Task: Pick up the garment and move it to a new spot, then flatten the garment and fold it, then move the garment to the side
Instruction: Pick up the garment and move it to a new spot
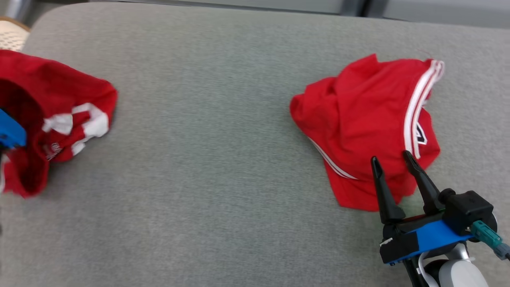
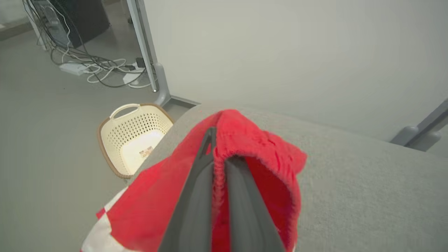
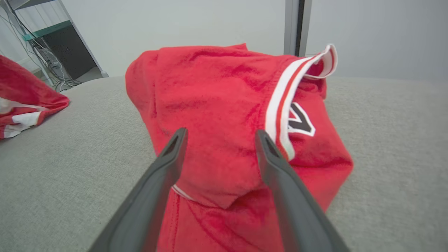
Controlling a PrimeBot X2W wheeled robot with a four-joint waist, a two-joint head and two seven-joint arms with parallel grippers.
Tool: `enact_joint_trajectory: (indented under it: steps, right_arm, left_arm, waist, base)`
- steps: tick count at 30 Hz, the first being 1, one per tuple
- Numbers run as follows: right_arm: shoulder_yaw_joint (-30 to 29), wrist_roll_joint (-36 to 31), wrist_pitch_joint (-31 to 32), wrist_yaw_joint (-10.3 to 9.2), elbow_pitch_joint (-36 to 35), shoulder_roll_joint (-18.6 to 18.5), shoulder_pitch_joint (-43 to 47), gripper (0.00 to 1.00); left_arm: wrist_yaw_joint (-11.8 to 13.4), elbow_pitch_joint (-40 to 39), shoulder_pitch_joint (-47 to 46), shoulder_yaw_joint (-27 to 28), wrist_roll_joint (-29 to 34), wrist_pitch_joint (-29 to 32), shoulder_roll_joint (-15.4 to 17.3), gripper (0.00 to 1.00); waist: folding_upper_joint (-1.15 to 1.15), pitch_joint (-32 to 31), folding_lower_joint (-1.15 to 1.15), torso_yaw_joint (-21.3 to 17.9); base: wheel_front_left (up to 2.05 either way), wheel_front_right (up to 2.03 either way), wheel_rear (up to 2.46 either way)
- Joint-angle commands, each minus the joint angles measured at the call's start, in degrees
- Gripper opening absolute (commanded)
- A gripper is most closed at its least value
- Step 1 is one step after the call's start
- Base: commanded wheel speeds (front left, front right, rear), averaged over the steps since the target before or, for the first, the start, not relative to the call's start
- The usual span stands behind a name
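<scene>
Left fingers (image 2: 194,203) clench a red garment (image 1: 75,99) at the frame's left edge; right fingers (image 1: 383,191) stand spread above a second red garment (image 1: 366,111), right, on the grey worktop (image 1: 207,159). Likely mid-carry; next, lay it down flat.

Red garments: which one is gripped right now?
The left garment with white patches: the left gripper is shut on its fabric. The striped garment lies loose before the open right gripper.
</scene>
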Motion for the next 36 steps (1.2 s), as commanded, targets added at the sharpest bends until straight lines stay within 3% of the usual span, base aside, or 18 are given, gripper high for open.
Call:
enact_joint_trajectory:
  steps: [1, 2, 11, 21, 28, 36]
  right_arm:
    - [0.2, 0.2, -0.2, 0.03, -0.1, -0.2, -0.9, 1.0]
    - [0.2, 0.5, -0.4, 0.03, 0.0, -0.2, -0.9, 1.0]
    - [-0.1, 2.7, -2.8, 0.03, 3.3, -0.2, 0.4, 1.0]
    - [-0.4, 5.1, -4.8, 0.03, 7.2, -0.2, 4.0, 1.0]
    - [-2.1, 5.4, -5.2, 0.03, 7.1, -0.2, 7.0, 1.0]
    - [-5.3, 4.1, -3.6, 0.03, 5.1, -0.2, 9.7, 1.0]
  left_arm:
    - [-0.3, 0.7, 0.5, -0.3, -0.6, 0.9, -0.3, 0.72]
    - [-0.4, 2.0, 0.6, -0.4, -1.4, 2.8, -0.8, 1.0]
    - [-1.1, 4.1, -0.3, -3.9, -2.9, 14.3, -1.0, 1.0]
    - [0.5, -6.0, 3.9, -4.1, -6.9, 23.6, -1.8, 1.0]
    - [1.0, -19.4, 12.9, -0.8, -9.7, 16.0, -4.9, 1.0]
    - [-0.3, -28.8, 28.8, 2.7, -9.1, -4.8, -13.3, 1.0]
  waist:
    - [0.0, 1.1, -0.01, -2.1]
    - [0.0, 1.0, -0.01, -2.5]
    - [0.0, -5.2, -0.01, -3.8]
    - [0.0, -15.5, -0.01, -2.4]
    - [0.0, -19.3, -0.01, -3.1]
    - [0.0, -20.8, -0.01, -5.6]
  base:
    - [0.0, 0.0, 0.0]
    - [0.0, 0.0, 0.0]
    - [0.0, 0.0, 0.0]
    - [0.0, 0.0, 0.0]
    - [0.0, 0.0, 0.0]
    - [0.0, 0.0, 0.0]
